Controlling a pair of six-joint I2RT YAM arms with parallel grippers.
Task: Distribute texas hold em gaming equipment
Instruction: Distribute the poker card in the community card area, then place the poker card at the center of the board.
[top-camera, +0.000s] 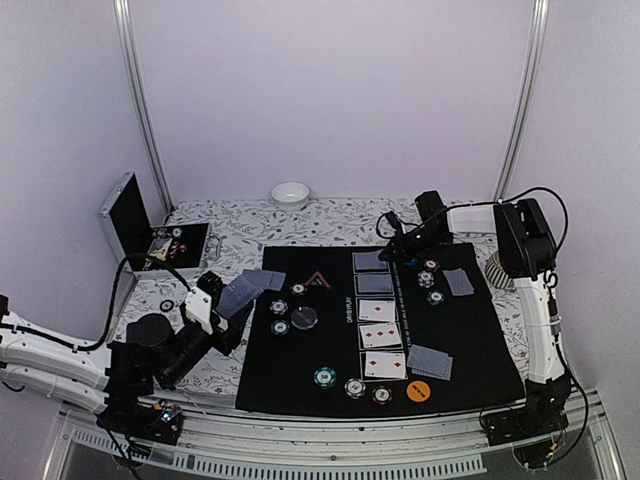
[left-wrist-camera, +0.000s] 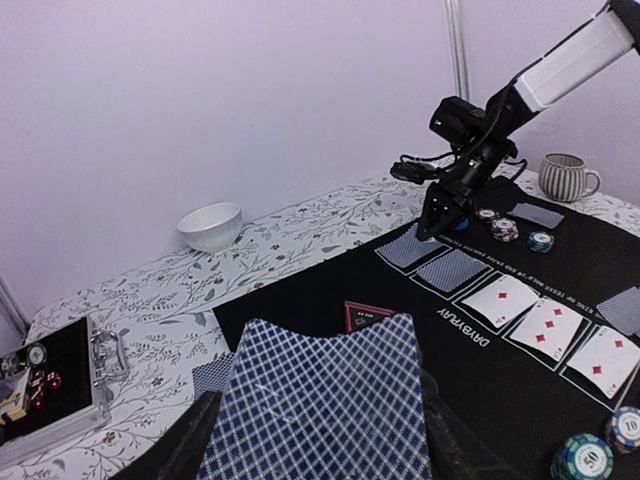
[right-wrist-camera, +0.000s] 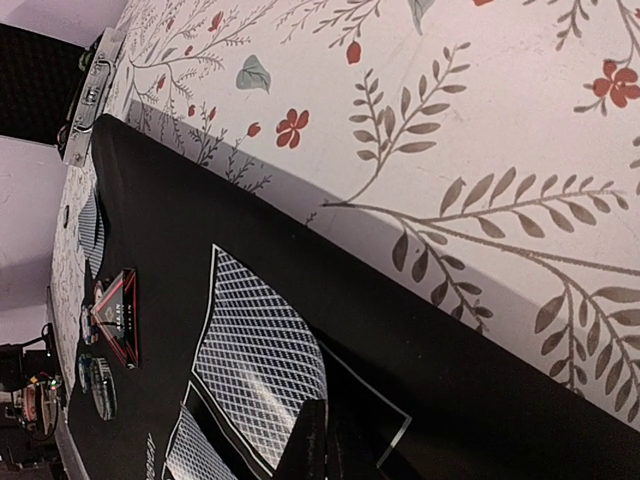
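My left gripper (top-camera: 232, 300) is shut on a stack of grey-blue-backed playing cards (left-wrist-camera: 320, 400), held above the black mat's left edge. My right gripper (top-camera: 395, 247) is shut on the edge of the topmost face-down card (right-wrist-camera: 260, 350) in the mat's column and bends it up off its rectangle. A second face-down card (top-camera: 372, 284) and three face-up diamond cards (top-camera: 381, 335) lie below it. Striped chips lie at the mat's left (top-camera: 279, 326), bottom (top-camera: 354, 387) and right (top-camera: 430, 267). A dark disc (top-camera: 304, 318) and an orange disc (top-camera: 419, 391) lie on the mat.
A white bowl (top-camera: 290, 194) stands at the back. An open metal case (top-camera: 150, 240) with chips sits at the left. A striped mug (top-camera: 497, 270) stands by the right arm. A red triangle marker (top-camera: 316, 282) and loose face-down cards (top-camera: 430, 362) lie on the black mat (top-camera: 480, 350).
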